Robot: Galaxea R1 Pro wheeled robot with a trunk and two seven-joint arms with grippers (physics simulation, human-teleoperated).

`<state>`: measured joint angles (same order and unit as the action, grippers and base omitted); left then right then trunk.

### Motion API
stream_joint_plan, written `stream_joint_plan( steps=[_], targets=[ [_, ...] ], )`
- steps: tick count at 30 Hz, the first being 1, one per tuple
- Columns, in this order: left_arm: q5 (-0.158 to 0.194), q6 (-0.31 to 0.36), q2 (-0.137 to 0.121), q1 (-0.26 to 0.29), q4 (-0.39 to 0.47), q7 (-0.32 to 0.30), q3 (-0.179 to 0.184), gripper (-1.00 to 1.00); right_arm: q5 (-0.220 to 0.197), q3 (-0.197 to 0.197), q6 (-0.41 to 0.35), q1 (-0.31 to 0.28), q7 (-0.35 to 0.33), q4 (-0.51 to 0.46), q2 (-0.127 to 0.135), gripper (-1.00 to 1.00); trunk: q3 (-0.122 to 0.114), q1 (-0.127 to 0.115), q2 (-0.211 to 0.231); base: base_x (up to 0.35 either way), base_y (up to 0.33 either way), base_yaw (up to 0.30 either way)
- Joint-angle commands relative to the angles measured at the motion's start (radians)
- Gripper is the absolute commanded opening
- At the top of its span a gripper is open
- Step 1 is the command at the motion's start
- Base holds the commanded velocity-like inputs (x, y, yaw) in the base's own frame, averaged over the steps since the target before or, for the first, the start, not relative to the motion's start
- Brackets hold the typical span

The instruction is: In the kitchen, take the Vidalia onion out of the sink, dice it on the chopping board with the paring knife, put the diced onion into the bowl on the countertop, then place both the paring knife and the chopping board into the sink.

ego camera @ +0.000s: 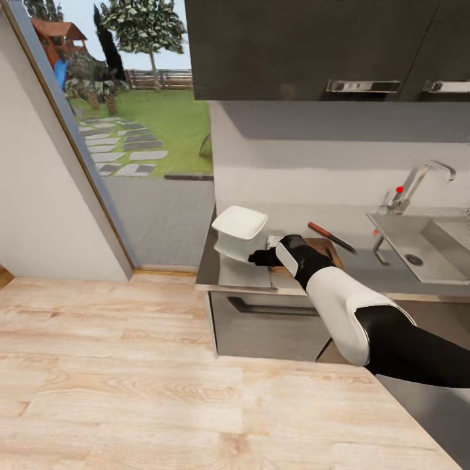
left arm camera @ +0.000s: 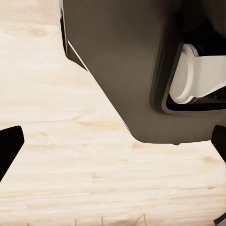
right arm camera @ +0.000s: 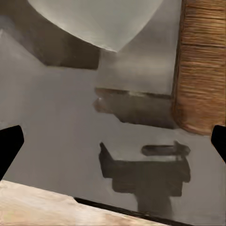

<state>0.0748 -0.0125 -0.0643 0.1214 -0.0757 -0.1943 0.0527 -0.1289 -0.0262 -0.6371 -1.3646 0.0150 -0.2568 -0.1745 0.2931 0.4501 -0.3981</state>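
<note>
On the countertop, bowl beside right gripper.

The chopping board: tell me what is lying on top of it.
The paring knife lies not on the chopping board but on the countertop just past its far edge, blade toward the sink. The right arm covers the board's near part, so anything there is hidden.
</note>
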Motion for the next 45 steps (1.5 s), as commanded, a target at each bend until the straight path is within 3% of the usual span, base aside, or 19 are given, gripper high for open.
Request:
stream_joint_plan(
  steps=[1,22,45],
  targets=[
    [0.008,-0.001,0.000,0.001,-0.003,-0.005,0.006,1.00,-0.006,-0.003,-0.004,-0.001,0.002,-0.001,0.000,1.00,0.002,0.000,-0.002,-0.339,0.000,0.000],
    [0.008,-0.001,0.000,0.001,-0.002,-0.005,0.006,1.00,-0.006,-0.003,-0.004,-0.001,0.002,-0.001,0.000,1.00,0.002,0.000,-0.002,-0.332,-0.003,0.000],
    [0.008,-0.002,0.001,0.001,-0.001,-0.005,0.006,1.00,-0.006,-0.003,-0.004,-0.001,0.002,-0.001,0.000,1.00,0.002,0.000,-0.002,-0.023,-0.293,0.000]
  ],
)
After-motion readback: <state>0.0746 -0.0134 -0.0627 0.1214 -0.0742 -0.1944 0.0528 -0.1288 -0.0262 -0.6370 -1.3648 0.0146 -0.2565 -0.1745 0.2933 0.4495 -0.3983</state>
